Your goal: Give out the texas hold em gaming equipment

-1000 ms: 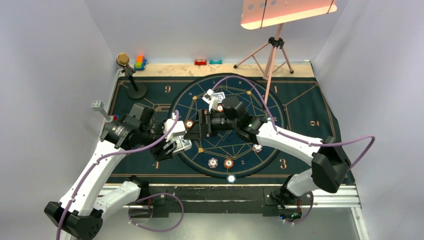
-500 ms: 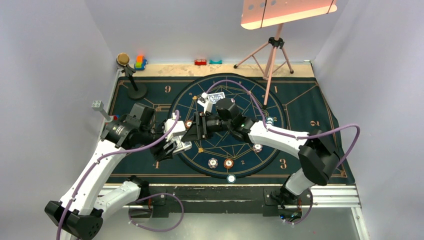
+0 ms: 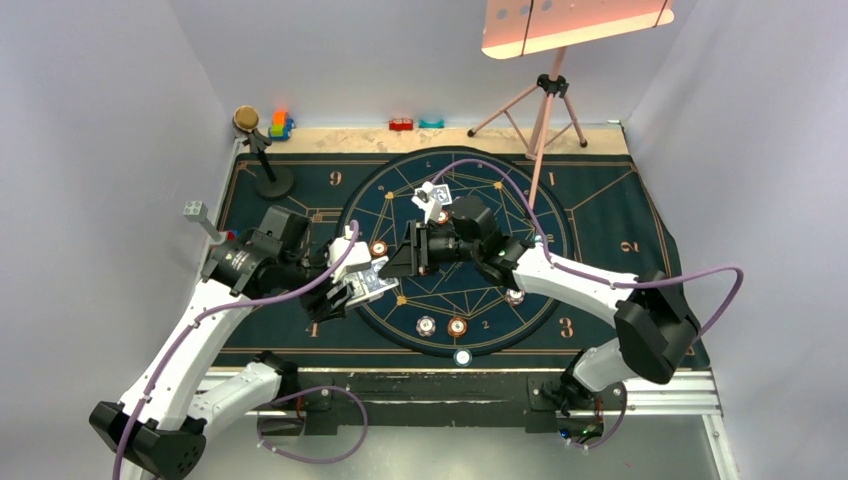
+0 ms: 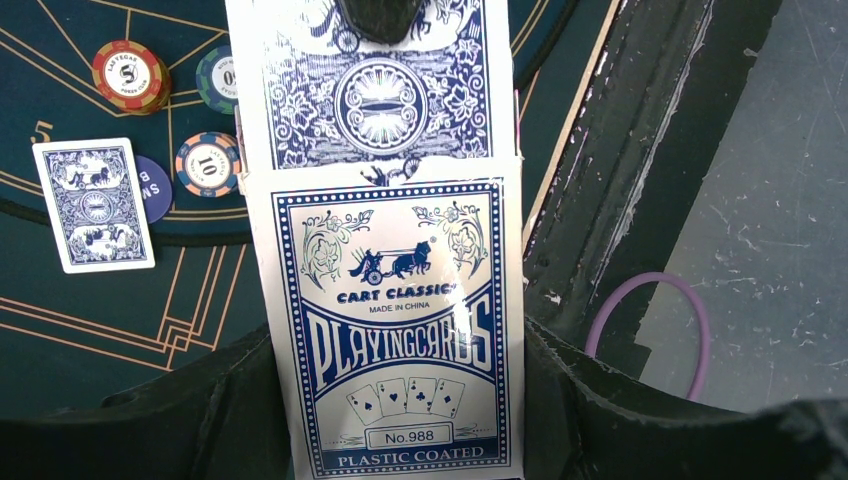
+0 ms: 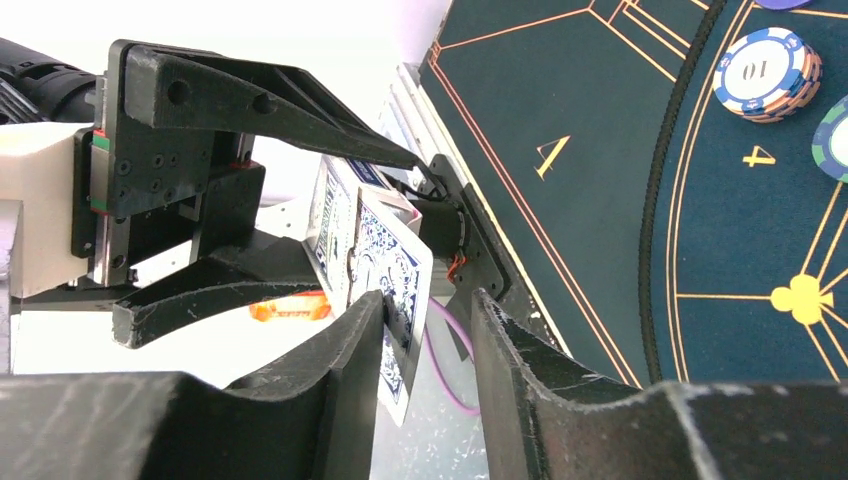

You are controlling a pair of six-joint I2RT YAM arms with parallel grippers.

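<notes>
Left wrist: left gripper (image 3: 352,293) jaws clamp the card box (image 4: 395,320), one card (image 4: 385,90) poking out its right end. We see the right gripper (image 5: 425,310) straddling that card's edge, jaws part-spread, gap on one side. To the left in this view, chips (image 4: 130,75) and a loose card (image 4: 93,205) lie on the mat (image 4: 60,330). Its near edge and the black rail (image 4: 620,200) sit close.

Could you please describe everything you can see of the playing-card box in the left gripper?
The card box is white with blue print reading Cart Classic Playing Cards, seemingly thin cardboard. The left gripper clamps its sides, holding it above the mat. Its top is open; a blue-backed card sticks out, between the fingers of the right gripper.
</notes>
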